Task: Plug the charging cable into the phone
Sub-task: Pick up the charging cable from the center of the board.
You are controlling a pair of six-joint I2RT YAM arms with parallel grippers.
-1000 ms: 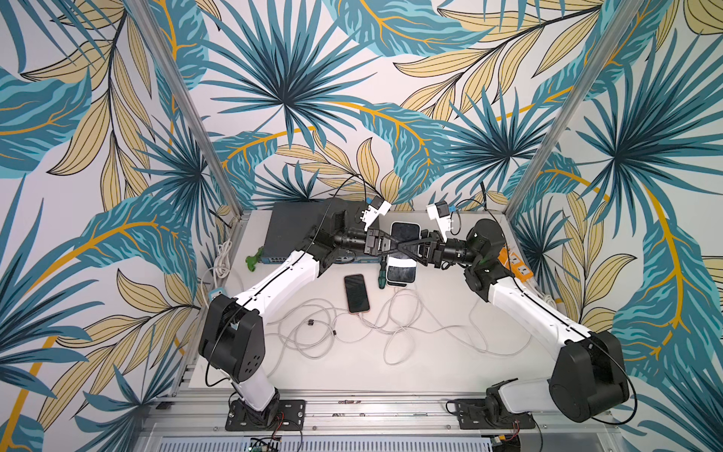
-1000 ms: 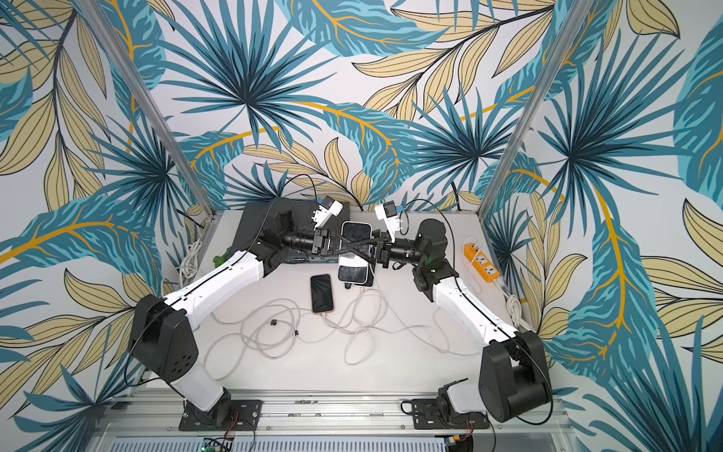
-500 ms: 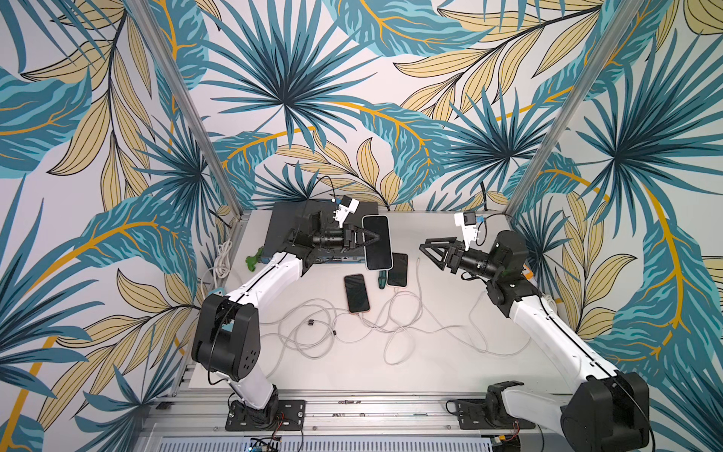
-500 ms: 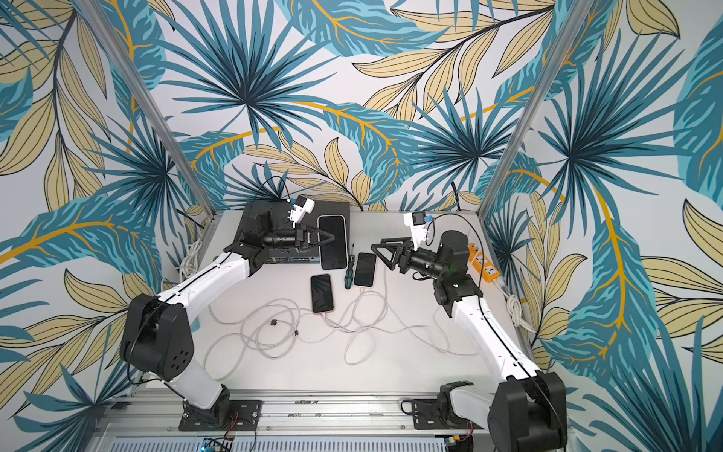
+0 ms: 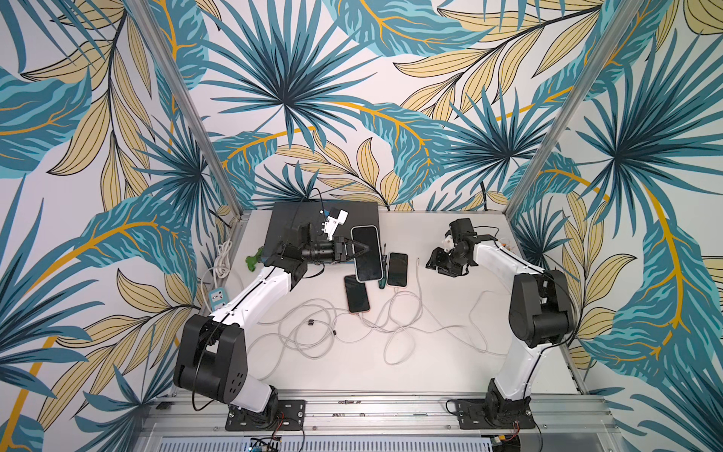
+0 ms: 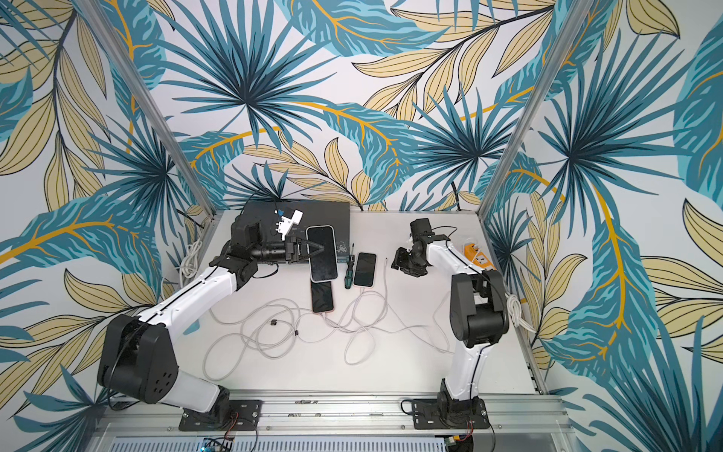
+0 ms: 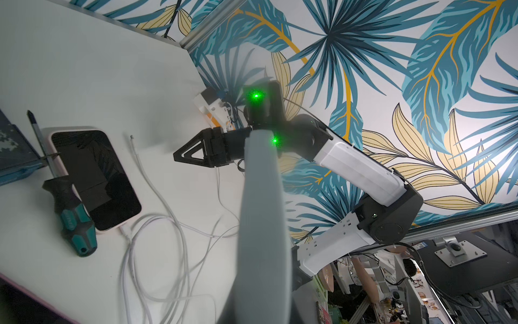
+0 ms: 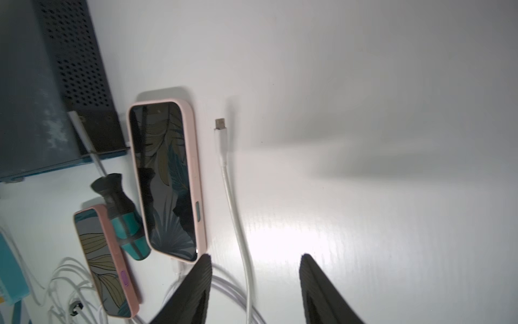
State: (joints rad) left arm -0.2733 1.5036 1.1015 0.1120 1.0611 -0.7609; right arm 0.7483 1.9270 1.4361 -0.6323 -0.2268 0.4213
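My left gripper (image 5: 362, 250) is shut on a large phone (image 5: 366, 253) in a pale case, held above the table, screen up, in both top views (image 6: 321, 253). In the left wrist view this phone (image 7: 263, 224) is a grey edge-on band that hides my fingers. The loose white charging cable (image 8: 232, 202) lies on the table with its plug (image 8: 220, 122) free, beside a pink-cased phone (image 8: 165, 179). My right gripper (image 8: 253, 261) stands open to the right of that cable, which isn't yet between the fingers. A top view shows this gripper (image 5: 434, 262) right of the plug end (image 5: 418, 260).
Two smaller phones (image 5: 397, 269) (image 5: 356, 293) lie on the table, each with a cable plugged in. A green-handled screwdriver (image 5: 381, 280) lies between them. A dark box (image 5: 313, 219) sits at the back. Tangled white cables (image 5: 332, 328) cover the middle. An orange power strip (image 6: 477, 252) lies by the right wall.
Both grippers met at the raised phone a second ago. The right gripper has let go, drawn back right and dropped beside the loose cable. The left arm carried the phone back left.
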